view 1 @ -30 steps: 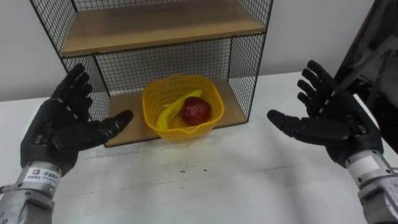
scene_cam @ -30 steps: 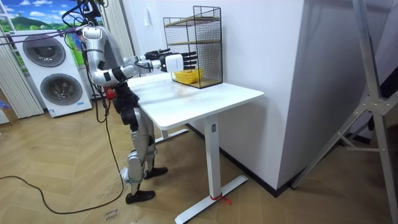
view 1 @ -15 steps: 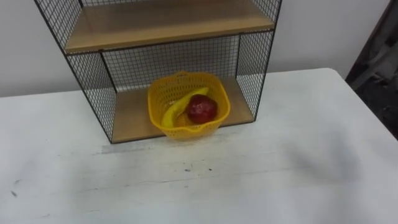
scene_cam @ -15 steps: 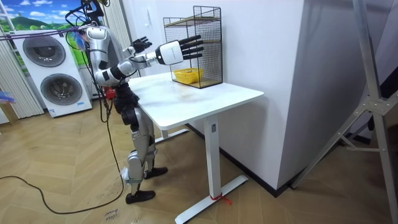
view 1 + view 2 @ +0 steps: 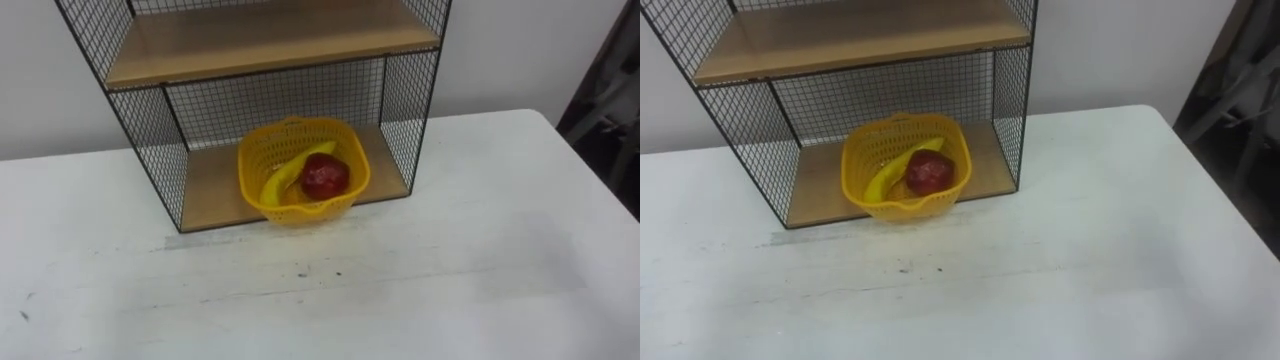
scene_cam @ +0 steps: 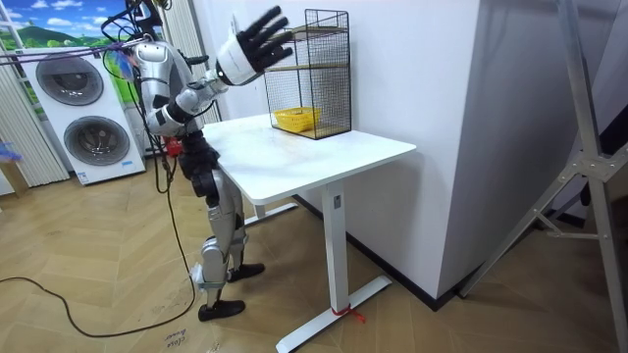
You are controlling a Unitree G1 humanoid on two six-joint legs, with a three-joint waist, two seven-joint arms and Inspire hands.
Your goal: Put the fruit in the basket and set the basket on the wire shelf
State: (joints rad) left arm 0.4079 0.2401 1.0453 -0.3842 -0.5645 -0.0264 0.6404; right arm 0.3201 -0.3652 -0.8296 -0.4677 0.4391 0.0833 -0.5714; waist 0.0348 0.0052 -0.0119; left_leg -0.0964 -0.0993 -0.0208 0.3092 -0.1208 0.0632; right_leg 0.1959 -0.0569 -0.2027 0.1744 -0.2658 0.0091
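Your right hand (image 6: 250, 44) is up high in the room view, arm stretched forward and upward, palm flat, fingers straight and fanned wide, gripping nothing. It hangs level with the top of the wire shelf (image 5: 405, 110), just beside it on the room view's left. A dark shape (image 6: 199, 61) behind that forearm may be your left hand; its state I cannot tell. Well below and beyond the raised hand, the yellow basket (image 5: 255, 160) sits on the shelf's lower board, its front rim poking past the edge over the table (image 5: 450, 250). Inside lie a banana (image 5: 280, 180) and a red apple (image 5: 324, 177), touching. The shelf's top is cut off in the eye views.
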